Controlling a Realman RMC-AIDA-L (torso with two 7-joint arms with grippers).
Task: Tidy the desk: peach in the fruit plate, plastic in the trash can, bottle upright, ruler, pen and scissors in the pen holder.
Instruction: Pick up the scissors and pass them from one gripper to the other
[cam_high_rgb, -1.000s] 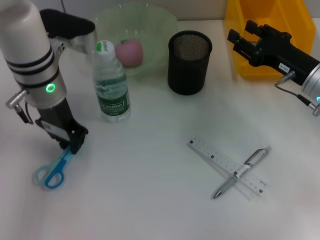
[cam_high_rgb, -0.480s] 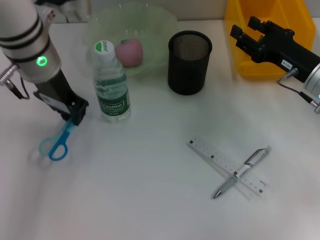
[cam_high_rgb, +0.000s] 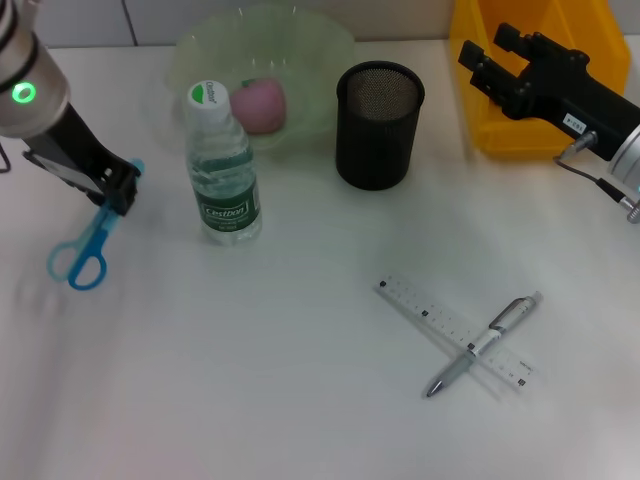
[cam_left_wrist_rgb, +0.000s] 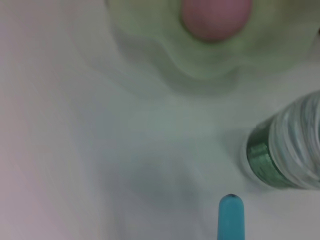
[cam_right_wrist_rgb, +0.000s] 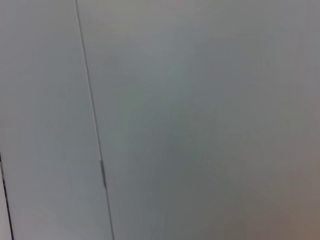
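Scissors (cam_high_rgb: 82, 250), blue-handled, hang blade-end up from the left gripper (cam_high_rgb: 118, 187), which is clenched on their blades at the left side of the white worktop (cam_high_rgb: 300, 400), the handle loops lowest; in the left wrist view only a blue tip (cam_left_wrist_rgb: 231, 217) shows. Just beside them stands the bottle (cam_high_rgb: 222, 170), upright, clear, with a green-and-white cap and a green label whose white writing reads roughly "Cestbon". Behind the bottle sits the pale green fruit plate (cam_high_rgb: 320, 60), holding the pink peach (cam_high_rgb: 259, 105). The black mesh pen holder (cam_high_rgb: 378, 125) stands near the plate, upright; its inside cannot be made out. The yellow trash can (cam_high_rgb: 470, 80) occupies the far right corner; the right gripper (cam_high_rgb: 492, 58) hovers at its near rim with its black fingers spread apart and nothing between them. Near the front right lies the clear ruler (cam_high_rgb: 455, 333), its printed scale too small to read, with the silver pen (cam_high_rgb: 482, 344) lying across it, touching.
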